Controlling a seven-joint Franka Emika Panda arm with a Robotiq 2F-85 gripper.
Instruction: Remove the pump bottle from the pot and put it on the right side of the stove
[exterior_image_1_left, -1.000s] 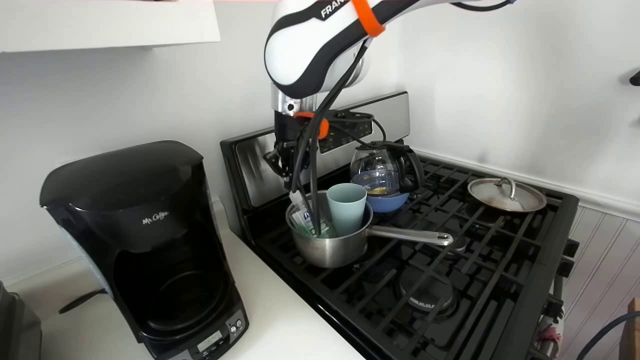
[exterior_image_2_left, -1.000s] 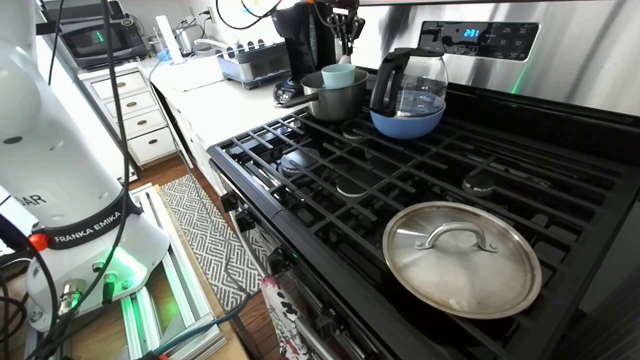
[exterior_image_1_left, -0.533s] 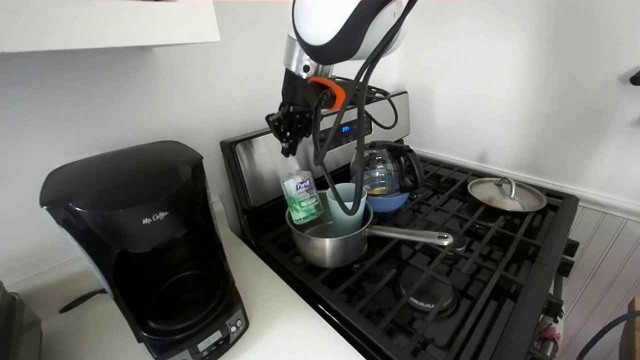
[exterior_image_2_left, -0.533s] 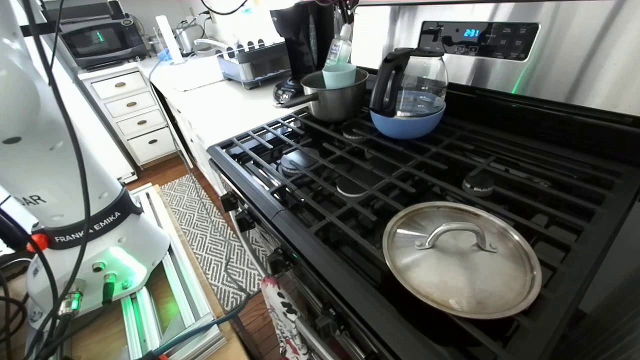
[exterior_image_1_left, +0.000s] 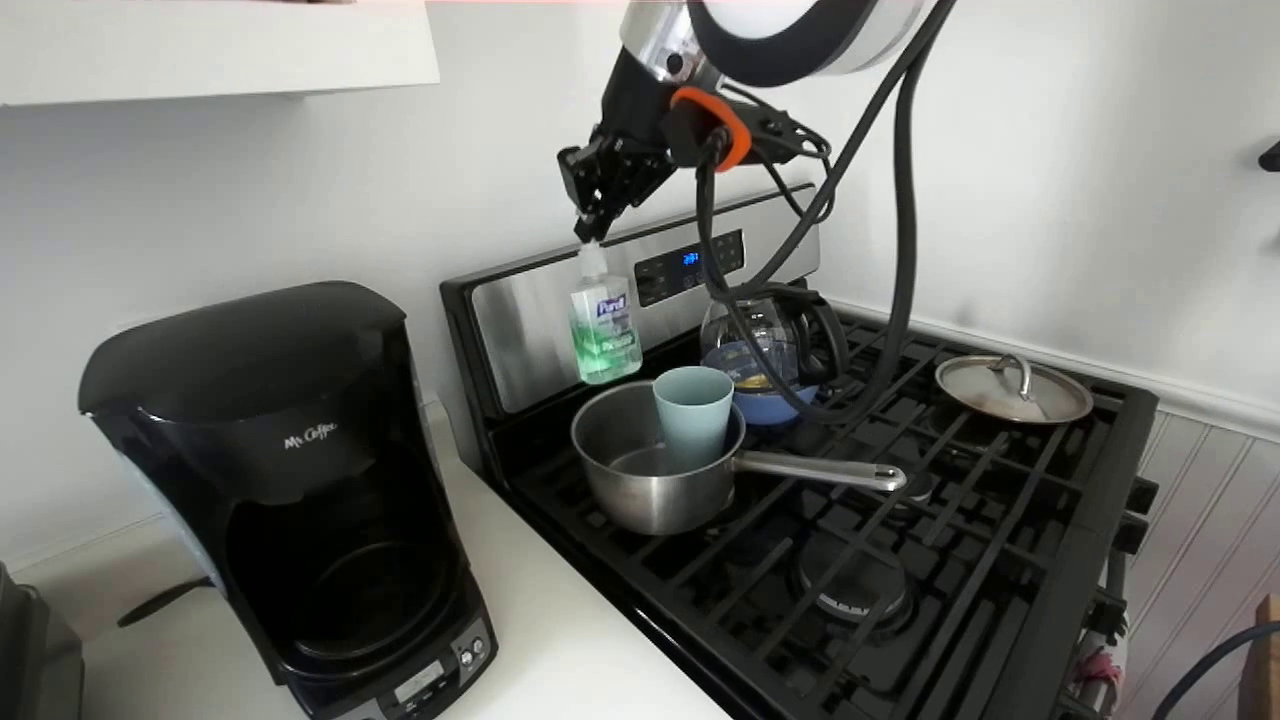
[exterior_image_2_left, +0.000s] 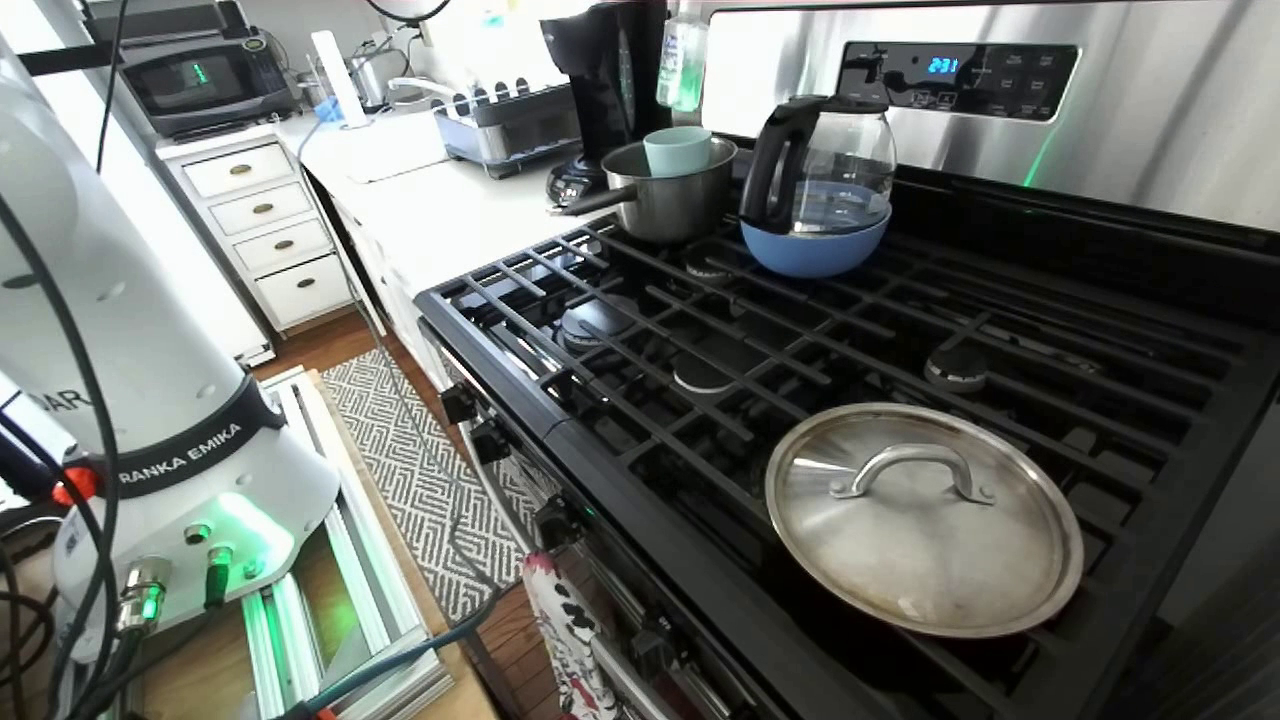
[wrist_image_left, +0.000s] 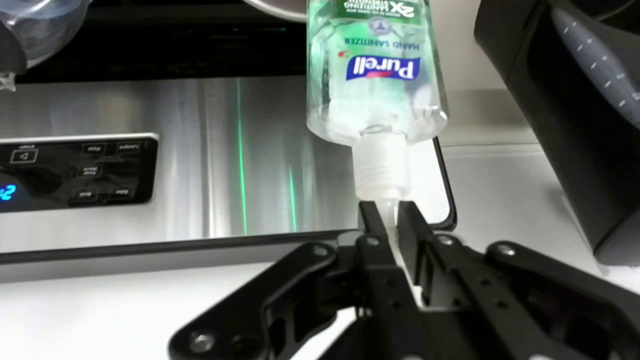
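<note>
The pump bottle (exterior_image_1_left: 605, 335), clear with pale green gel and a Purell label, hangs upright from my gripper (exterior_image_1_left: 590, 232) in an exterior view. Its base is just above the back rim of the steel pot (exterior_image_1_left: 655, 505). In the wrist view, my fingertips (wrist_image_left: 387, 210) are shut on the whitish pump neck, below the upside-down bottle (wrist_image_left: 377, 75). An exterior view shows the bottle's lower part (exterior_image_2_left: 682, 65) above the pot (exterior_image_2_left: 680, 205); the gripper is out of that frame. The pot stands on the back corner of the black stove (exterior_image_1_left: 1000, 560) near the counter.
A light blue cup (exterior_image_1_left: 693, 420) stands in the pot. A glass kettle (exterior_image_2_left: 850, 150) sits in a blue bowl (exterior_image_2_left: 815, 250) beside it. A steel lid (exterior_image_2_left: 925, 560) lies on the grates at the other end. A black coffee maker (exterior_image_1_left: 250, 390) stands on the counter.
The gripper has risen and tilted, lifting the pump bottle from inside the pot to above its rim. The cup, pot, kettle and lid have not moved.
</note>
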